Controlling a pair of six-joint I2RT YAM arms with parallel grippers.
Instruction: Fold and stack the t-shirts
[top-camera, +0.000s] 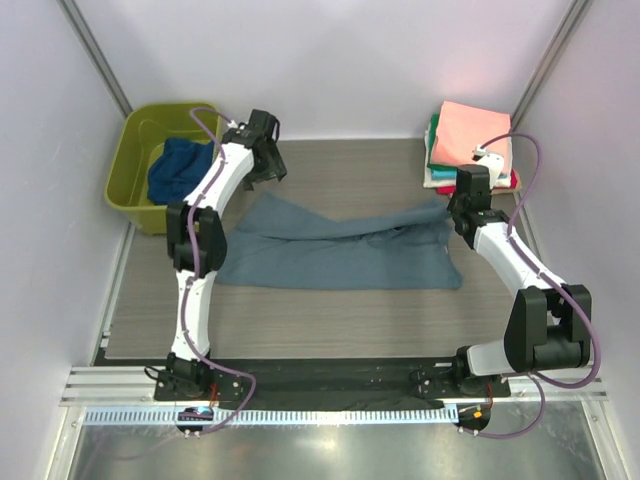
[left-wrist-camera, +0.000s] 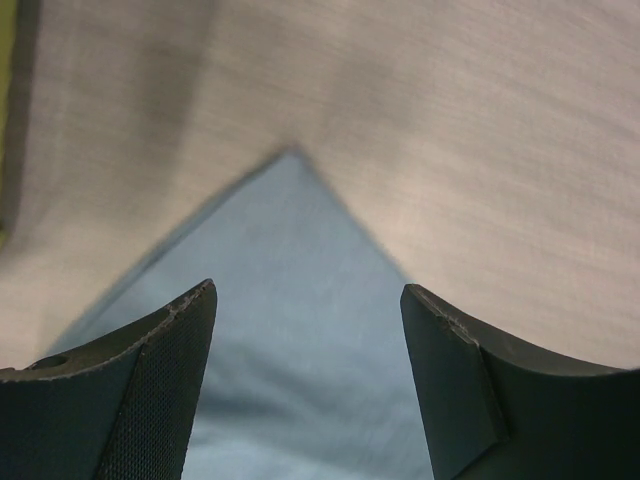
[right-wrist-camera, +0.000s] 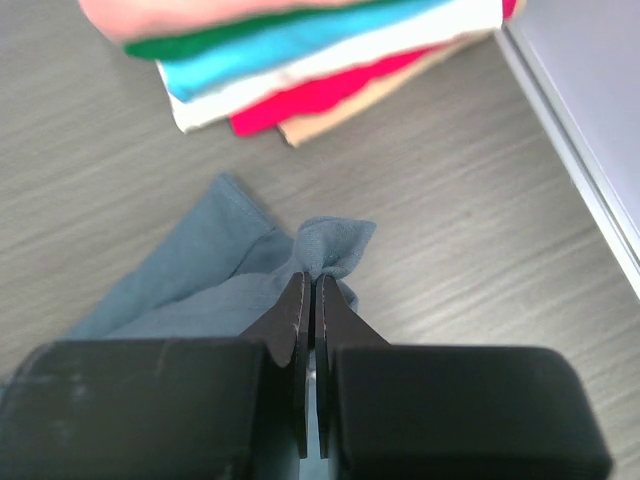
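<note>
A dusty grey-blue t-shirt (top-camera: 335, 245) lies spread across the middle of the table. My left gripper (top-camera: 268, 165) is open above its far left corner (left-wrist-camera: 290, 260), with nothing between the fingers. My right gripper (top-camera: 462, 208) is shut on the shirt's far right corner (right-wrist-camera: 335, 245), pinching a bunch of cloth. A stack of folded t-shirts (top-camera: 470, 150) sits at the back right, salmon pink on top, with teal green, white and red below; it also shows in the right wrist view (right-wrist-camera: 300, 60). A dark navy blue shirt (top-camera: 180, 170) lies in the tub.
An olive-green plastic tub (top-camera: 140, 165) stands at the back left. White walls close in both sides and the back. A metal rail (top-camera: 300, 400) runs along the near edge by the arm bases.
</note>
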